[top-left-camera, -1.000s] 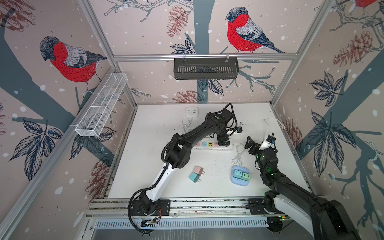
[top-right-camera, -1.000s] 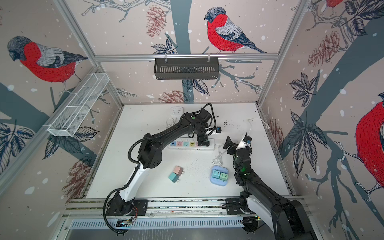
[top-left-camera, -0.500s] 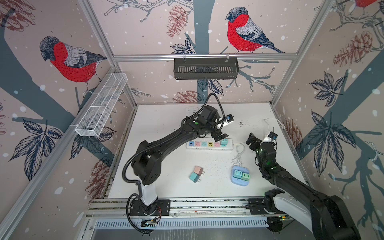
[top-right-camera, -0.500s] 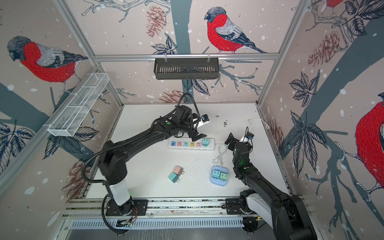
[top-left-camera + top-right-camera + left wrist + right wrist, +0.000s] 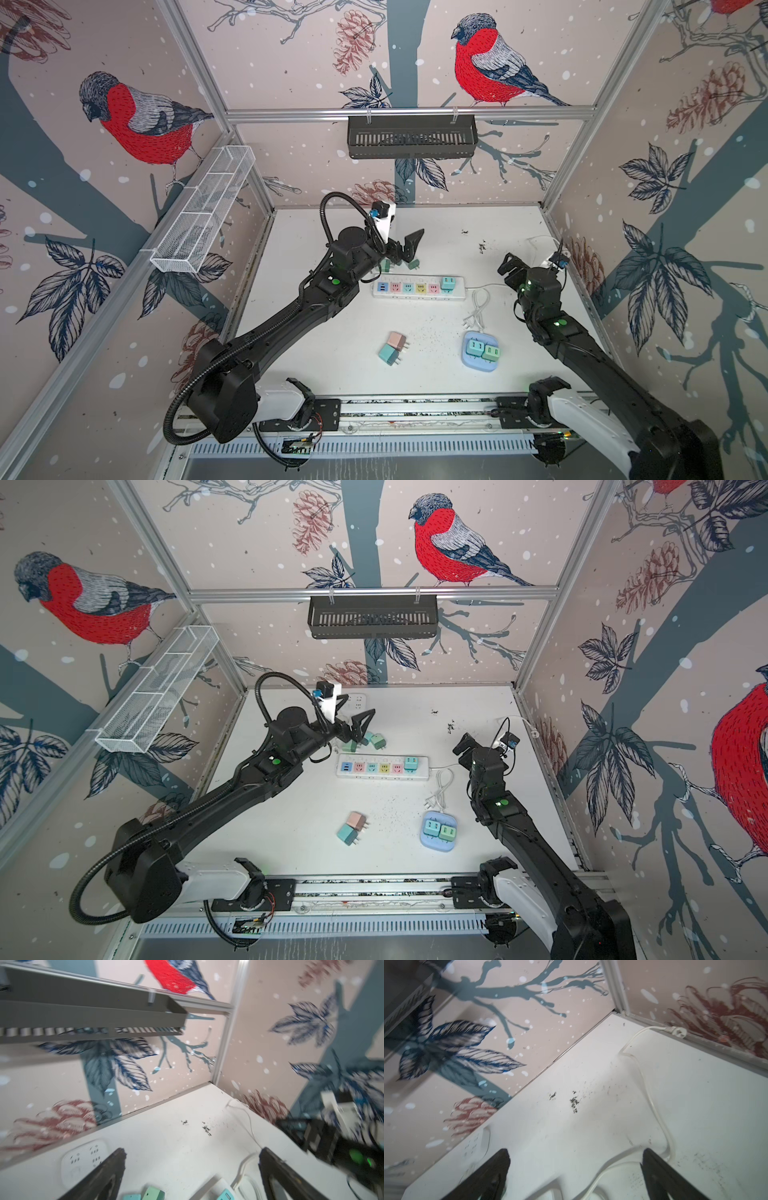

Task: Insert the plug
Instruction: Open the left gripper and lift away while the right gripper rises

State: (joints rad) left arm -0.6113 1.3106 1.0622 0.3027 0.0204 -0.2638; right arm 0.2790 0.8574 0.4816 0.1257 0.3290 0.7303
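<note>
A white power strip lies mid-table with coloured sockets. A teal plug sits in its rightmost socket. My left gripper hangs open and empty behind the strip's left half, above two loose green plugs. My right gripper is open and empty to the right of the strip, over its white cable. A pink plug and a teal plug lie at the front. Two more plugs rest in a blue tray.
A white wall socket lies at the back, near the left wrist. The strip's coiled cable sits between strip and tray. A black basket hangs on the back wall and a wire basket on the left wall.
My left gripper has drawn away from the strip's right end, going left and toward the back wall. The teal plug stays in the socket. My right gripper has moved slightly back.
</note>
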